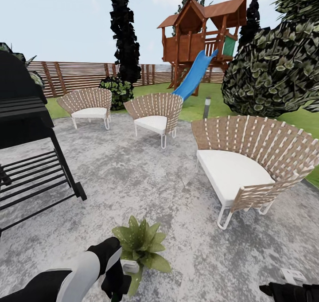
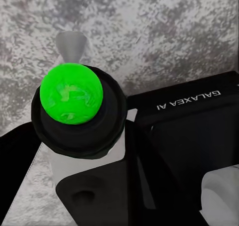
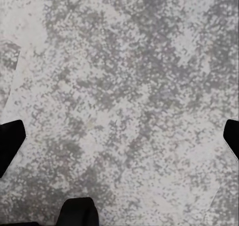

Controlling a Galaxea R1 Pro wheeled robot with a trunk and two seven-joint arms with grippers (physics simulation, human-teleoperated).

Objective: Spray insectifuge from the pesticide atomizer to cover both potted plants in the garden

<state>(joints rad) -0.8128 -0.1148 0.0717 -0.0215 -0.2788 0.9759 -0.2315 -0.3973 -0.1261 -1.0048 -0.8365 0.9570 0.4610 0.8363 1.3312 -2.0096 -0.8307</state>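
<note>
Pesticide atomizer (image 2: pixel 74 131) was seen in the left wrist view, its whitish nozzle cone pointing toward the mottled grey paving and a bright green ball sitting on a black collar at its top; it was gripped by the left gripper (image 1: pixel 116 279), whose black fingers (image 2: pixel 94 196) were pressed against its pale body. In the head view that gripper was found at the near left, just beside and touching the leaves of a broad light-green potted plant (image 1: pixel 142 244) standing on the round paved patio (image 1: pixel 146 182). The right gripper (image 1: pixel 290 280) was glimpsed at the near right edge, and in the right wrist view its dark fingertips (image 3: pixel 10 141) were spread wide apart over bare paving, nothing between them. Three woven chairs with white cushions were set on the patio: one near right (image 1: pixel 252 164), one farther in the middle (image 1: pixel 155 113) and one far left (image 1: pixel 88 103). A black grill (image 1: pixel 26 129) was placed at the left. A brown slatted fence (image 1: pixel 71 76), a wooden playhouse (image 1: pixel 201 31) and a blue slide (image 1: pixel 195 76) were seen far beyond.
</note>
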